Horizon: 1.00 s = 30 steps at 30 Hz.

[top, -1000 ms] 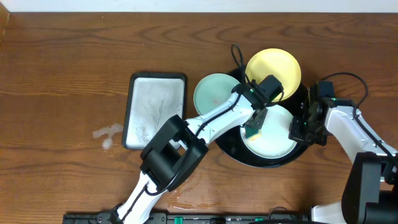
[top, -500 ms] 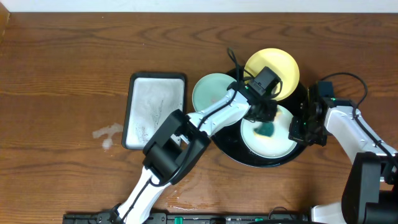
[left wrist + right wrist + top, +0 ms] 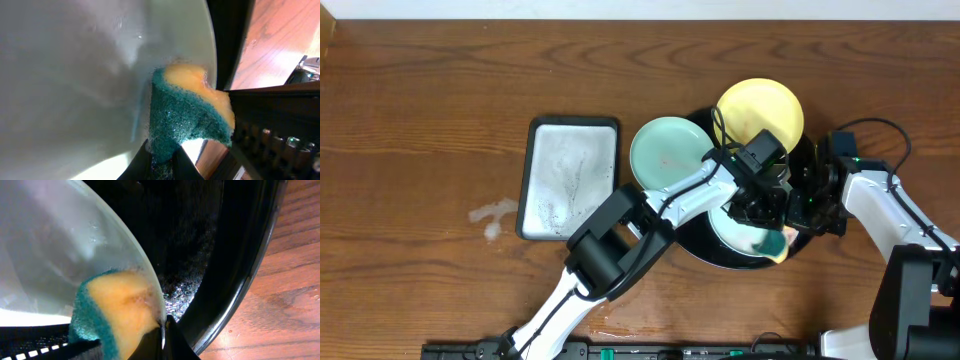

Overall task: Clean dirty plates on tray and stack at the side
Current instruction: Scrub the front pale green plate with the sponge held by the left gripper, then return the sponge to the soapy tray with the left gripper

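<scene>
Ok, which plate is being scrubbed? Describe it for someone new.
On the big round black tray right of centre lie three plates. It is the white plate at the tray's near edge, half under the left arm. Only this one has the sponge on it, held by the left gripper; the green plate and the yellow plate lie uncovered.

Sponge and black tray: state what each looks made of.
Sponge: soft foam by the look, a yellow body with a coarse green scouring layer, wet and bubbly. Black tray: plastic or coated metal, hard to tell; glossy rim, stippled wet floor.
</scene>
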Tool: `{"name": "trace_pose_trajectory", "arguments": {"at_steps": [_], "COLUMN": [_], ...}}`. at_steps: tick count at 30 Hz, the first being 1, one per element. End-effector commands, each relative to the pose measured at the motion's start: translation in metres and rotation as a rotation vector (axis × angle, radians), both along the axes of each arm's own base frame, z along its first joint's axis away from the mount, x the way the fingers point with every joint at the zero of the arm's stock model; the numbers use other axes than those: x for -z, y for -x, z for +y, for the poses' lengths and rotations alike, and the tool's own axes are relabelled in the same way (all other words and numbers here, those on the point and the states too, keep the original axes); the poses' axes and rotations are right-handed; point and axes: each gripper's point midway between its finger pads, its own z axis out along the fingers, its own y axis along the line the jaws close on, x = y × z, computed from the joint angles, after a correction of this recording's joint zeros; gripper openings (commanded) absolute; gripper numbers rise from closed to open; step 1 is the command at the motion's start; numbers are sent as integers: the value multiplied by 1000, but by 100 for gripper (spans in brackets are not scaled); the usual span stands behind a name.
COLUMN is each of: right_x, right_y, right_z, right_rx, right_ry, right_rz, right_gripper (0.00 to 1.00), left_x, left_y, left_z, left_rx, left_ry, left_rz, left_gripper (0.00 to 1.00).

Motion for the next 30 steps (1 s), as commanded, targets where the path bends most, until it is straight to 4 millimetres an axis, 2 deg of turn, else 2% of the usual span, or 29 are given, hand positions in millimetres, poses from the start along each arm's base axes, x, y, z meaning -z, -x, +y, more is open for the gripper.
{"name": "trace_pose_trajectory", "arguments": {"at_steps": [1, 6, 8, 12, 17, 20, 25, 28, 30], "right_x": [-2, -2, -2, -2, -3, -13, -55, -86, -105], "right_y": [-3, -2, -2, -3, -4, -7, -11, -8, -8], "right_z": [-1, -1, -1, -1, -3, -4, -18, -24, -21], "right_rx": [8, 0, 0, 1, 1, 5, 66, 71, 55], "right_ry": [11, 10, 10, 11, 19, 27, 122, 199, 218], "right_rz": [-16, -14, -13, -18, -23, -39, -122, -206, -278], "right_gripper": [1, 1, 1, 1, 1, 1, 1, 1, 1], "left_x": [56, 57, 42, 0, -60, -98, -157, -183, -195], "left_y": [-2, -49, -67, -84, -80, -75, -63, -60, -60], "left_z": [39, 83, 98, 104, 102, 108, 127, 145, 164], "left_rx": [-39, -160, -198, -217, -226, -234, -244, -266, -296], "left_ry": [-205, -332, -344, -297, -229, -195, -146, -154, -187], "left_rz": [-1, -80, -116, -185, -248, -280, -340, -388, -428], "left_gripper": [7, 7, 8, 8, 8, 7, 8, 7, 8]}}
